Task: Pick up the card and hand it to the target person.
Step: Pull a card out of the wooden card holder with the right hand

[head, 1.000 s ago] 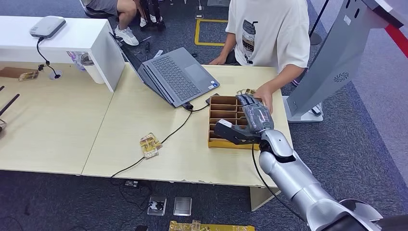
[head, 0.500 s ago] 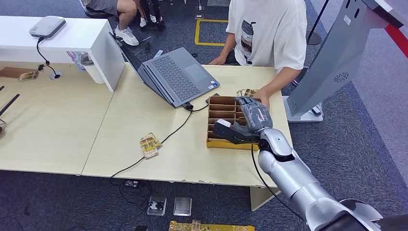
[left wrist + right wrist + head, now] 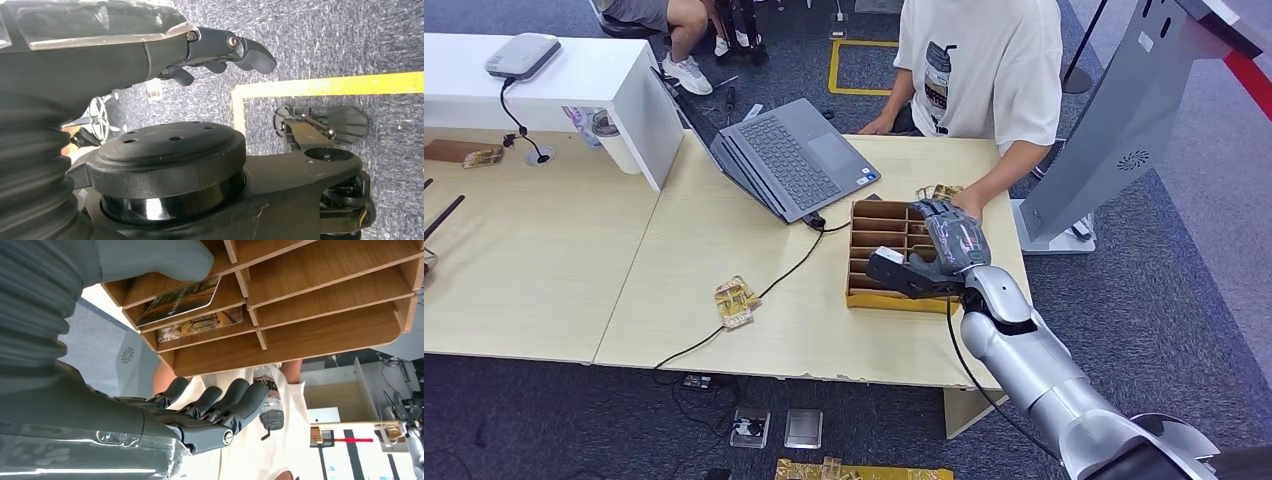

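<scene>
table [image 3: 724, 250]: we see a pale wood top; its near edge runs below the tray, its right edge just beyond the tray, with dark carpet past both.
person [image 3: 979, 60]: we see someone in a white shirt seated at the far edge, one hand [image 3: 969, 200] resting on the table just beyond the tray's far right corner.
laptop [image 3: 799, 155]: we see it open, far-left of the tray, near it but apart; a black cable runs from it toward the near edge.
tray [image 3: 879, 240]: we see a wooden box of slotted compartments near the table's right edge; bare tabletop lies open to its left.
right hand [image 3: 934, 255]: we see it over the tray's right side, thumb reaching into a compartment, fingers [image 3: 220, 402] gently curled past the tray's outer wall and apart from the thumb; we cannot tell whether it has hold of anything.
left hand [image 3: 220, 50]: we see it hanging over carpet, fingers loosely curled with nothing in them.
card [image 3: 180, 301]: we see it lying in an end compartment, just beside the thumb tip; contact unclear. a second card [image 3: 200, 325] lies in the next slot.
loose cards [image 3: 736, 300]: we see a small heap left of the tray, well apart, near the cable.
</scene>
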Controlling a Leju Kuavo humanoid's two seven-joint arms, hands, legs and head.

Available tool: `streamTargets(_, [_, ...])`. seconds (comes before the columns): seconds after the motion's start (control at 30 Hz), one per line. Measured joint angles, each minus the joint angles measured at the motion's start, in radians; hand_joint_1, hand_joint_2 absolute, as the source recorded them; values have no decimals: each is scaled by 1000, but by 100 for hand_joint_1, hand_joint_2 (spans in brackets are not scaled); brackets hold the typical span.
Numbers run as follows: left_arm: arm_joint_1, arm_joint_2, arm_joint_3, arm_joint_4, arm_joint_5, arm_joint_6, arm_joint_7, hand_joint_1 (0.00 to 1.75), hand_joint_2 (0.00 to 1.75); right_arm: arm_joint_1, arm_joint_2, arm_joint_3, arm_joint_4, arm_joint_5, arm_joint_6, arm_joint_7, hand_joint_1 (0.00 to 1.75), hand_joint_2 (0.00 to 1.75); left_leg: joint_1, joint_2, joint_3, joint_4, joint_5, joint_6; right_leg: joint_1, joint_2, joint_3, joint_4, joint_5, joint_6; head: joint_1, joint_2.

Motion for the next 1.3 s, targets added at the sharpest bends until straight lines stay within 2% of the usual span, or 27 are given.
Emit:
streamTargets(0.6, [0, -1, 0, 0, 2, 2, 6, 0, 175, 0, 0, 0, 13, 10, 3, 0, 70, 175, 0, 0, 0, 0, 0, 0, 0, 0, 0, 0, 0, 0, 0, 0])
streamTargets(0.83, [0, -3, 0, 0, 9, 9, 6, 0, 175, 0, 1, 0, 25, 10, 4, -3, 86, 175, 0, 0, 0, 0, 0, 0, 0, 0, 0, 0, 0, 0, 0, 0])
streamTargets(1.3, [0, -3, 0, 0, 10, 8, -5, 0, 175, 0, -1, 0, 31, 10, 6, 5, 101, 175, 0, 0, 0, 0, 0, 0, 0, 0, 0, 0, 0, 0, 0, 0])
